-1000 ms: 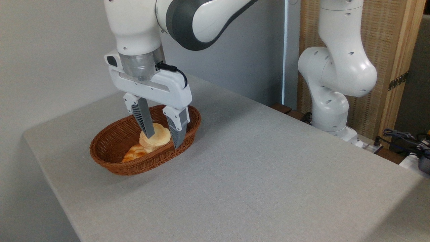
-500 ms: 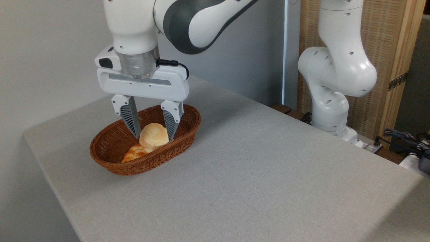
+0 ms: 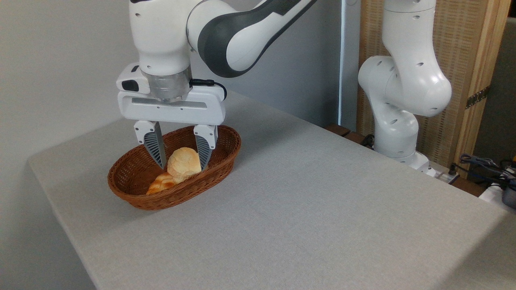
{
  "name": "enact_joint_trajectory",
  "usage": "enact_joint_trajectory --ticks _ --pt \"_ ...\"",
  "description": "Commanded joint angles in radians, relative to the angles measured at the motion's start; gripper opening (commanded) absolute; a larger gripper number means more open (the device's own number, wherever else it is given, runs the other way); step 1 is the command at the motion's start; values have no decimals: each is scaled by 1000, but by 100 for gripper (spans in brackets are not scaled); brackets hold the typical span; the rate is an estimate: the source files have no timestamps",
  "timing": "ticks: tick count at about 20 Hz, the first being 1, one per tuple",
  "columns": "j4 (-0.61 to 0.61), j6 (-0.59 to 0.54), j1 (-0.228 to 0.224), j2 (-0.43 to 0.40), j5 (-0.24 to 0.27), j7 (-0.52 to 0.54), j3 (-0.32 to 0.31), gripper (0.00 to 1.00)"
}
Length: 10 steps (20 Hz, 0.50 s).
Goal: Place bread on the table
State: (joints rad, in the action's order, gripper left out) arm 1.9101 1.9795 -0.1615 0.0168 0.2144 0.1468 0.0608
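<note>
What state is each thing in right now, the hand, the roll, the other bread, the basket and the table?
hand: open, fingers either side of the roll
roll: in the basket, not lifted
toasted bread: lying in the basket
basket: upright on the table
table: no bread on it yet

Swung round since a second ago: tool then skewed, one finger in front of the bread, now square-on with a finger at 9 o'clock and 3 o'clock of the roll. Gap unchanged, both fingertips now at the roll's flanks. Roll not moved, top edge at the same height, lower part resting against the darker orange-brown bread. Wrist housing shifted slightly towards 9 o'clock.
</note>
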Motion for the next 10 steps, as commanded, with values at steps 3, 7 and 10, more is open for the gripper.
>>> enact_joint_trajectory --ticks 3,7,10 --pt "55 38 -13 -37 46 19 11 100" --pt "56 59 -24 -37 48 20 13 100" --pt "69 59 -35 -37 46 17 13 100"
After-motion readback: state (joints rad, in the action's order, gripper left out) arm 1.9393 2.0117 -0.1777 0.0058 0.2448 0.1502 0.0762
